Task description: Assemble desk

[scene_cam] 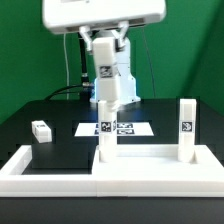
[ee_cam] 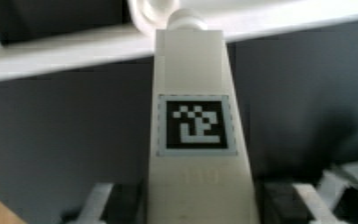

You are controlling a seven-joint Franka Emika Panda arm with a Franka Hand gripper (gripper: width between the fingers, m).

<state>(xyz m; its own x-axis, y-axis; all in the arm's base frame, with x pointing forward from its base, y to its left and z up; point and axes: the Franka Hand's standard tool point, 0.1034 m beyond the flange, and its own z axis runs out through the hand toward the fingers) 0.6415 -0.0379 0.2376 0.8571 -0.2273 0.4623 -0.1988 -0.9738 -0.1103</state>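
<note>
Low white wall point(scene_cam: 45, 176) with turned-up ends runs across the front, nearest the exterior camera. Desk tabletop point(scene_cam: 150, 170) lies flat just behind it. It is white with raised rims and sits toward the exterior view's right end of the wall. All places below are given from the tabletop.

Standing leg point(scene_cam: 186, 128): upright on the tabletop's corner at the exterior view's right. A square marker shows near its top, and nothing touches it.

Held leg point(scene_cam: 107, 138): upright above the tabletop's other end, its lower end well above the rim.

Gripper point(scene_cam: 107, 100): comes straight down from above the tabletop onto the held leg's upper end. The jaws are set narrow and clamped on the leg. In the wrist view the leg fills the middle with its marker point(ee_cam: 194, 125) facing the lens. Fingers point(ee_cam: 98, 200) show on either side of the leg, pressed to its flanks. A blurred white slab lies past the leg's far end, and I cannot tell which part it is.

Loose leg point(scene_cam: 41, 130): on its side on the black table point(scene_cam: 60, 148). It lies well off the tabletop's end toward the exterior view's left, apart from everything.

Marker board point(scene_cam: 128, 128): flat on the table just behind the tabletop — a second standing leg partly hides it. The arm's base stands farther back.
</note>
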